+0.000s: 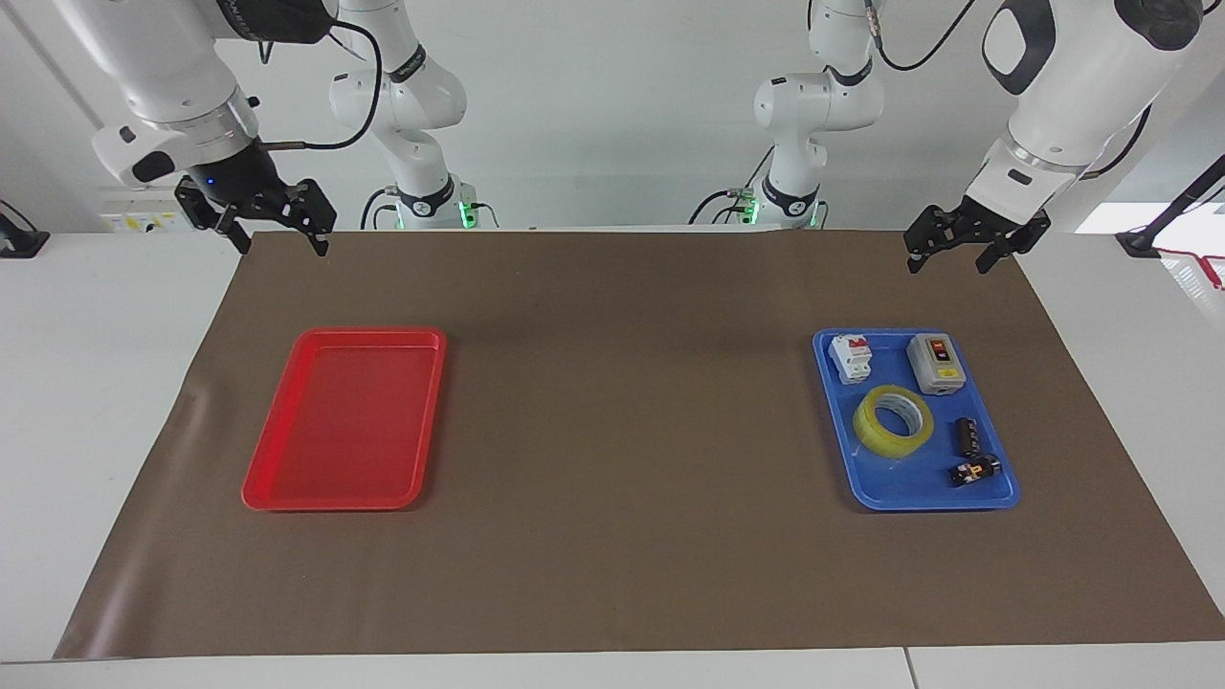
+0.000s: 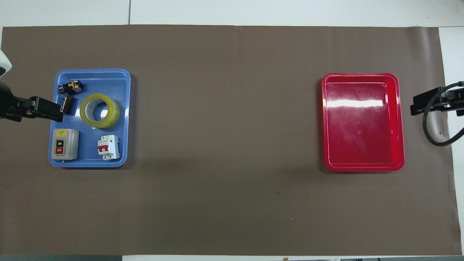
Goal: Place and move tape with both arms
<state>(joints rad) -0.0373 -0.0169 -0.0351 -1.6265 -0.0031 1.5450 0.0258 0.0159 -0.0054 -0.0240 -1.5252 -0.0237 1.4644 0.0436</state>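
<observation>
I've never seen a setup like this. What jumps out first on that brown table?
Two bright plastic trays stand out on the brown mat: a red rectangular tray with nothing in it toward the right arm's end, and a blue rectangular tray toward the left arm's end. In the blue one lies a wide roll of translucent yellow packing tape among small electrical parts. The left gripper and right gripper hang raised, fingers open, over the mat's left and right ends.

The grey switch box (image 2: 64, 144) in the blue tray (image 2: 125, 119) is showing the only readable words: "ON" on its black button and "OFF" on the red button just below it. A small yellow label above the buttons is carrying print too fine to read. The white breaker (image 2: 108, 146) beside it is bearing tiny markings, also illegible.
</observation>
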